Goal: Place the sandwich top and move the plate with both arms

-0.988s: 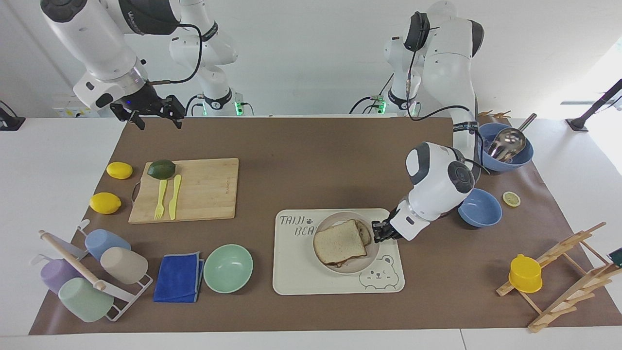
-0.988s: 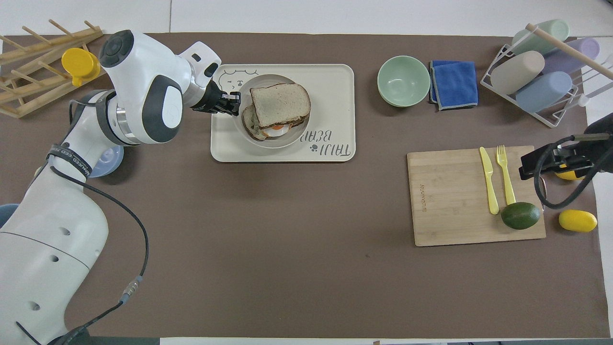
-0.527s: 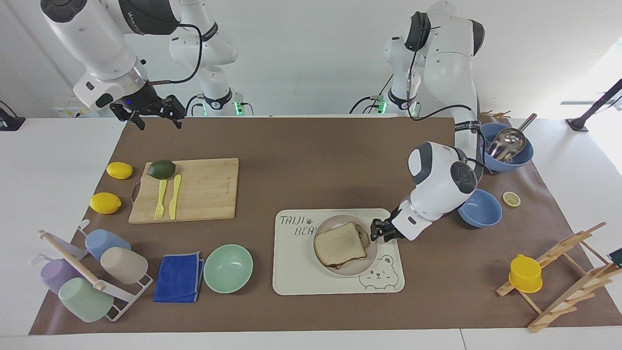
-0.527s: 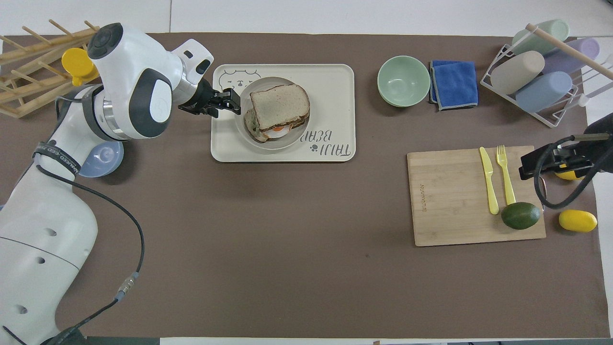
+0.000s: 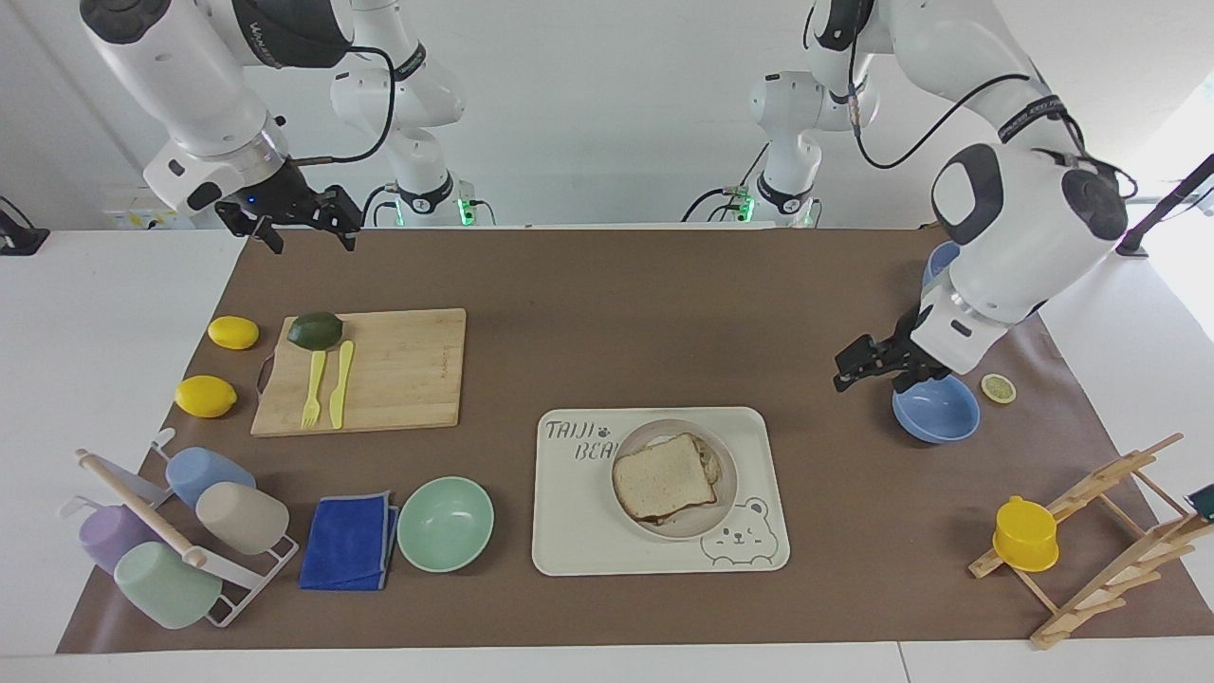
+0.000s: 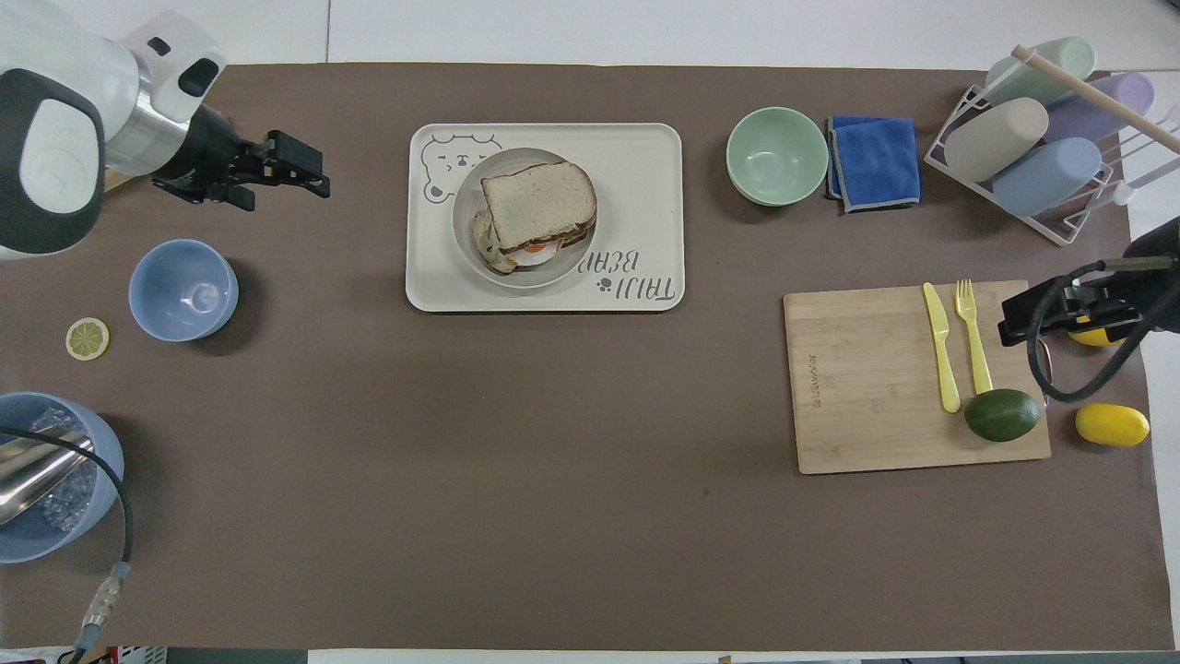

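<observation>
The sandwich top [image 5: 662, 476], a light brown bread slice, lies on the egg toast [image 6: 530, 249] in the round beige plate [image 5: 637, 438]. The plate stands on the cream bear-print tray [image 5: 588, 531]. In the overhead view the slice [image 6: 537, 194] sits a little askew on the plate [image 6: 553, 274]. My left gripper [image 5: 844, 370] is open and empty. It hangs in the air over the brown mat beside the small blue bowl [image 5: 937, 408], well clear of the tray, as the overhead view [image 6: 318, 175] also shows. My right gripper [image 5: 305, 237] is open and waits above the mat's edge by the cutting board [image 5: 379, 370].
A mint green bowl [image 5: 445, 523] and a blue cloth [image 5: 349, 541] lie beside the tray toward the right arm's end. The board holds an avocado, a yellow fork and a knife. Two lemons, a cup rack, a lemon slice [image 5: 998, 387] and a wooden rack [image 5: 1091, 531] line the ends.
My left gripper let go of the plate's rim, drew back from the plate toward the left arm's end and rose high. The plate settled flat on the tray. The right arm has not moved.
</observation>
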Available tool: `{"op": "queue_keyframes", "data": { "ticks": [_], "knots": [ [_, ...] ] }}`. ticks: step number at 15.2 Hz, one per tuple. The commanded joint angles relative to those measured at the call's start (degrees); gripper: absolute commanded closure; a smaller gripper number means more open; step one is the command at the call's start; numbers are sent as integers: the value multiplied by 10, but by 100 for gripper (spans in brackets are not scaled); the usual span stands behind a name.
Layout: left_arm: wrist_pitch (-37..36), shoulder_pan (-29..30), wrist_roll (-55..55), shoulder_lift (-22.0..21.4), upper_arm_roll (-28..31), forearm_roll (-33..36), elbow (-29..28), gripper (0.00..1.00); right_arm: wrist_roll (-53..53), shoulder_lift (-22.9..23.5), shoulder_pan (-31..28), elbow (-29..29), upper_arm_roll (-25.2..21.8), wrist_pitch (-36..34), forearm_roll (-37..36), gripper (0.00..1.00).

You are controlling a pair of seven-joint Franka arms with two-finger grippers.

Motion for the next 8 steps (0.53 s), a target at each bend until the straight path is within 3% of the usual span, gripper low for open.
{"op": "queue_keyframes", "data": {
  "ticks": [1,4,8],
  "knots": [
    [-43,5,0,-64,5,26,-29,0,-20,-7,-9,-2,7,-4,-8,0],
    [-74,7,4,-121,5,68,-56,0,-20,-7,-9,-2,7,-4,-9,0],
    [-62,5,6,-190,5,112,-148,0,-19,-7,-8,-1,8,-4,-9,0]
  ]
}}
